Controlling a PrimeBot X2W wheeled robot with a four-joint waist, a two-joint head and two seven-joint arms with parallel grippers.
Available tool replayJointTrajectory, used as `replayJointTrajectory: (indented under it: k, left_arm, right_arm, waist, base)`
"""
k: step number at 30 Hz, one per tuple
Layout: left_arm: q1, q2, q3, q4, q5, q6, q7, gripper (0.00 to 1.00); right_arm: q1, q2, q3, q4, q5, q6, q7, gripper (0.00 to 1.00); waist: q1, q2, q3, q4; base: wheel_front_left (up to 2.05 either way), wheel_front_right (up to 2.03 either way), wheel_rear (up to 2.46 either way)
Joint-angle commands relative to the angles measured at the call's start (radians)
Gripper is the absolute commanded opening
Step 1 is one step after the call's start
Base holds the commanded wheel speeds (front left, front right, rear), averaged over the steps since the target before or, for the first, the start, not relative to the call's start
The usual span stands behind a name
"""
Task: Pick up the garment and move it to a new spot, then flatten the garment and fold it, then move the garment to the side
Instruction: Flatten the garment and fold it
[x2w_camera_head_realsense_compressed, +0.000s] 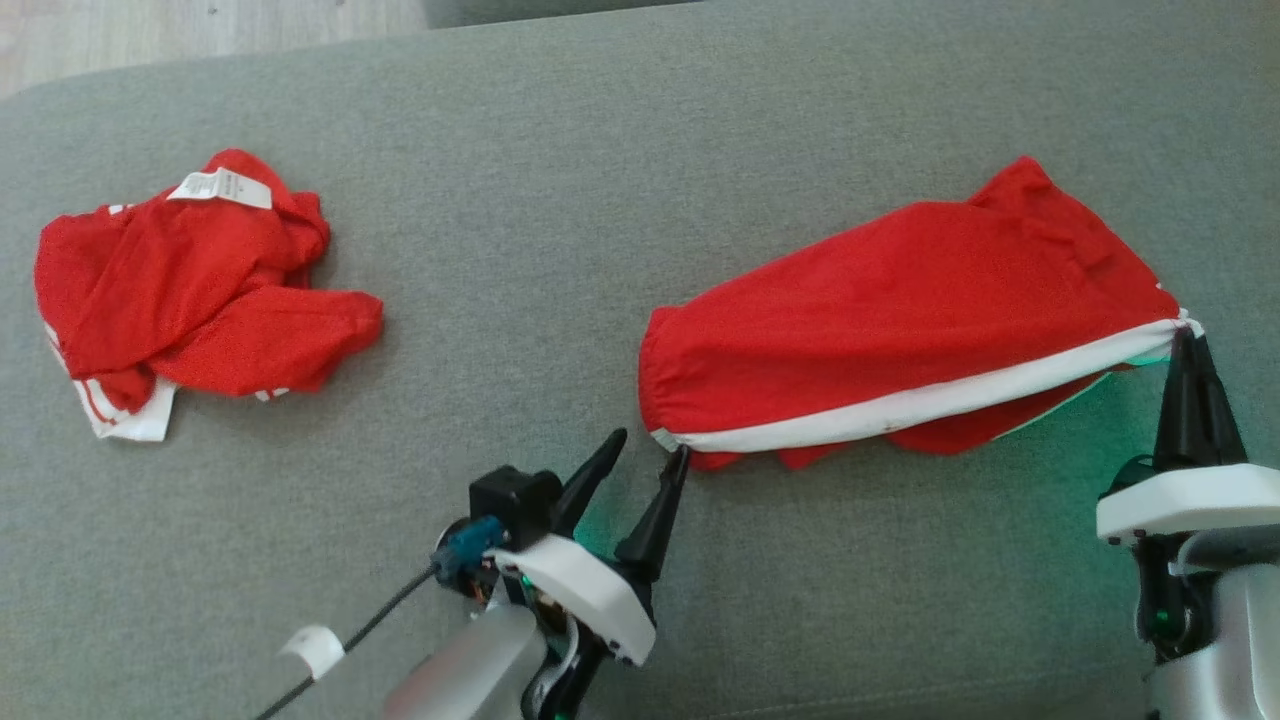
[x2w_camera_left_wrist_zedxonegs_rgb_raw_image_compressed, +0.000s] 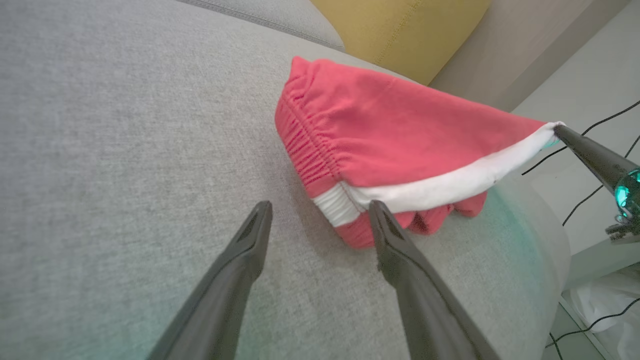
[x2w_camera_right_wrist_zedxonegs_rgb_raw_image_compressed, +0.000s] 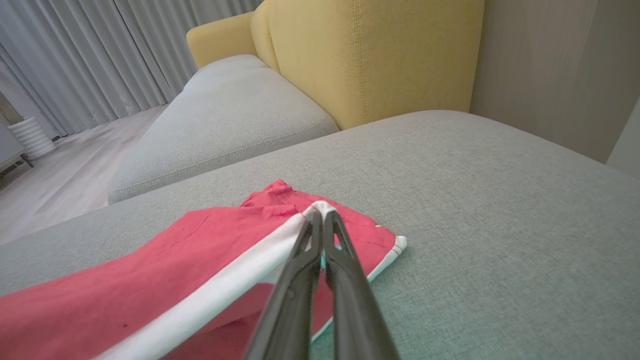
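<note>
**Head view.** The garment (x2w_camera_head_realsense_compressed: 900, 320), red shorts with a white side stripe, lies on the right half of the grey cushion (x2w_camera_head_realsense_compressed: 520, 200). Its long axis runs across the view, from the gathered waist end near the middle to the leg hem at the far right. The right hand (x2w_camera_head_realsense_compressed: 1187, 338) is pinched tight on that hem corner. The left hand (x2w_camera_head_realsense_compressed: 651, 443) stands wide with nothing between its fingers, one fingertip right at the waist corner. (A second red garment (x2w_camera_head_realsense_compressed: 190, 290) lies crumpled well apart to the left, probably not the one in play.)

**Left wrist view.** The waistband (x2w_camera_left_wrist_zedxonegs_rgb_raw_image_compressed: 305, 145) sits just ahead of the spread fingers and off to their right. Whether the right-side finger touches the white band or only nears it, I cannot tell. The hem end rises off the cushion toward the other arm.

**Right wrist view.** The closed fingers grip the stripe's end, and the cloth sags away to the lower left. A yellow backrest (x2w_camera_right_wrist_zedxonegs_rgb_raw_image_compressed: 375, 60) stands beyond.

The left hand is the nearer one to the waist. It likely needs to shift a little to its right to straddle that corner.
</note>
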Motion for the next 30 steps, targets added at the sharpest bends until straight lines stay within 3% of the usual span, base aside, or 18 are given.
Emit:
replayJointTrajectory:
  k: [1, 21, 22, 23, 24, 30]
  left_arm:
    - [-0.053, -0.001, 0.014, -0.015, -0.015, 0.000, -0.011, 1.00]
    - [-0.124, -0.001, -0.092, 0.019, -0.105, -0.032, -0.041, 1.00]
    - [-0.127, -0.001, -0.098, 0.018, -0.110, -0.033, -0.041, 0.89]
    - [-0.129, -0.001, -0.105, 0.018, -0.115, -0.035, -0.041, 0.29]
    - [-0.131, -0.001, -0.110, 0.018, -0.119, -0.036, -0.041, 0.00]
    - [-0.131, -0.001, -0.116, 0.025, -0.116, -0.038, -0.044, 0.00]
  right_arm:
    - [-0.032, -0.006, 0.026, -0.036, 0.001, -0.001, -0.002, 0.00]
    - [-0.052, -0.006, 0.044, -0.002, 0.000, -0.001, -0.008, 0.00]
    - [-0.052, -0.006, 0.045, 0.000, -0.001, -0.001, -0.008, 0.00]
    - [-0.052, -0.006, 0.047, 0.001, -0.001, -0.001, -0.009, 0.00]
    - [-0.051, -0.006, 0.048, 0.003, -0.001, -0.001, -0.010, 0.00]
    - [-0.043, -0.006, 0.051, 0.016, -0.005, -0.001, -0.014, 0.00]
  waist:
    - [-0.0001, 0.0000, 0.003, -0.005]
    - [-0.0001, 0.0000, 0.027, -0.015]
    - [-0.0001, 0.0000, 0.027, -0.015]
    - [-0.0001, 0.0000, 0.025, -0.016]
    - [-0.0001, 0.0000, 0.024, -0.016]
    - [-0.0001, 0.0000, -0.001, -0.014]
  base:
    - [0.00, 0.00, 0.00]
    - [0.00, 0.00, 0.00]
    - [0.00, 0.00, 0.00]
    - [0.00, 0.00, 0.00]
    - [0.00, 0.00, 0.00]
    - [0.00, 0.00, 0.00]
